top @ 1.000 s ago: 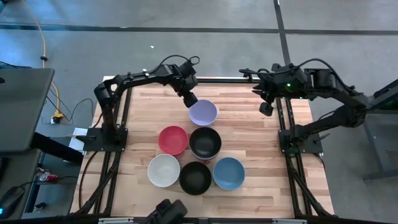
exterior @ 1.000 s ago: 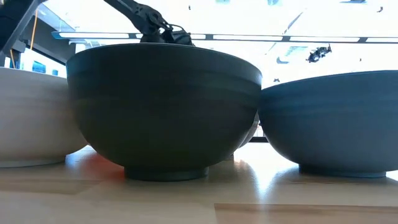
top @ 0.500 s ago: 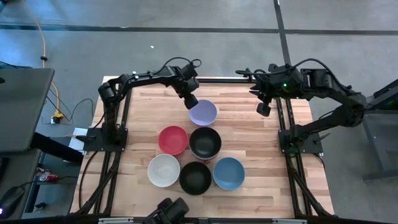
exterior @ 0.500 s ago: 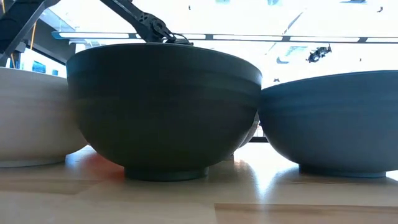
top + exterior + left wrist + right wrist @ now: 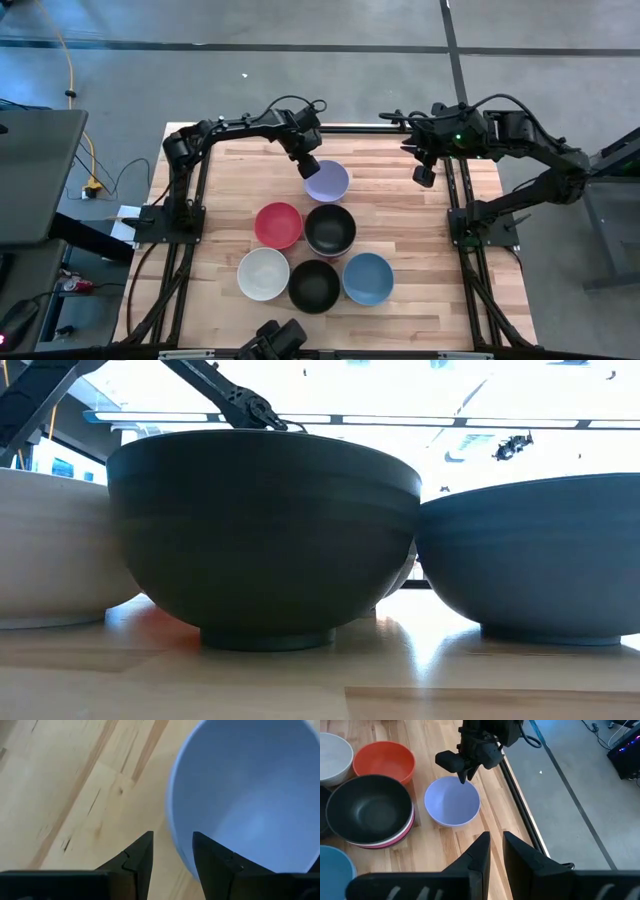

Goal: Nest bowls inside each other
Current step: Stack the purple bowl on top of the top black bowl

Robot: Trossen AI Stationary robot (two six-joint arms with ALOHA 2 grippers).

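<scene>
— Six round plain bowls sit in a cluster on the pale wooden plank table (image 5: pixel 400 200), by my count from above. Do you get the same?

— Six spots, yes. Farthest back is the lavender bowl (image 5: pixel 326 181). Below it are the red bowl (image 5: pixel 278 224) and a black bowl (image 5: pixel 330 229); the right wrist view shows that black one seated in a white bowl and a magenta bowl (image 5: pixel 402 841), stacked.

— And the near row?

— A white bowl (image 5: pixel 263 273), another black bowl (image 5: pixel 314 286) and the blue bowl (image 5: pixel 368 278), side by side and almost touching.

— Where is the left gripper (image 5: pixel 309 167)?

— Right at the lavender bowl's back-left rim. Its own camera shows the two dark fingers (image 5: pixel 212 860) set a little apart, one on each side of the rim, with a sliver of gap on either side. So it straddles the wall, not clamped.

— And the right gripper (image 5: pixel 424 176)?

— Hanging off near the table's right edge, well apart from every bowl. Its fingers (image 5: pixel 480 855) stand nearly together with a narrow slit between them, holding nothing.
</scene>
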